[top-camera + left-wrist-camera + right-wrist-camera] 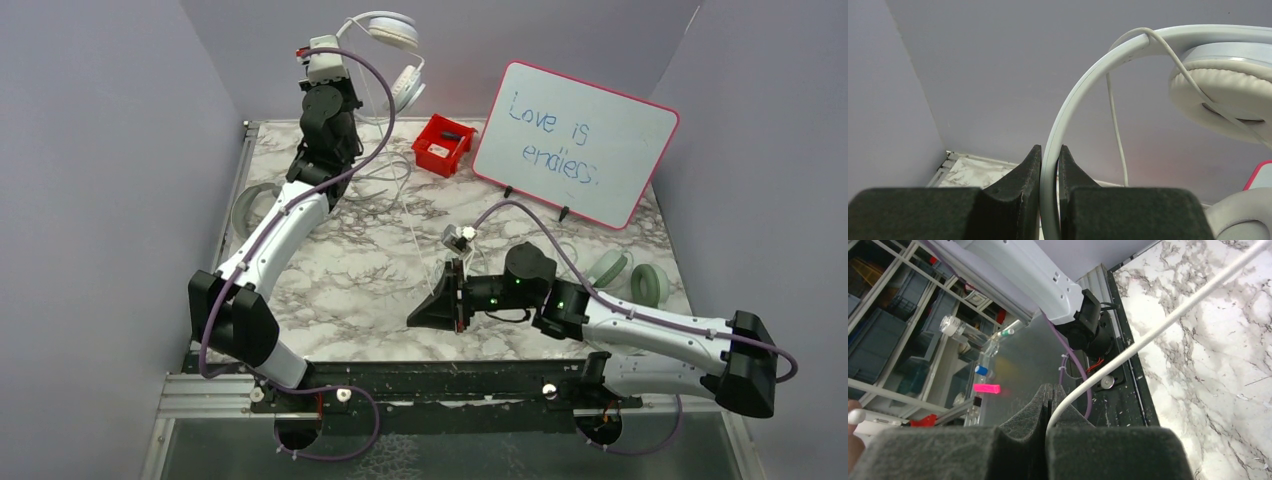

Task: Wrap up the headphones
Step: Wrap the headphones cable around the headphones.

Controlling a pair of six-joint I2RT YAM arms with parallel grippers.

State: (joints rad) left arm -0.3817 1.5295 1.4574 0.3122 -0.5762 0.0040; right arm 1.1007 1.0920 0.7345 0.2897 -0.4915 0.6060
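Left pincer [1049, 155] clamps the headband [1068, 100] of the white padded over-ear headphones [392, 32] — raised at the frame's upper centre; right pincer [1049, 390] is closed on the thin white cable [1168, 320] above the marble surface [340, 290].

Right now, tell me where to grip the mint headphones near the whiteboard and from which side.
Probably by the outer rim of the right cup of the mint headphones, coming down from above: the two round cups lie side by side on the table, the whiteboard stands behind and the right arm blocks the near side.
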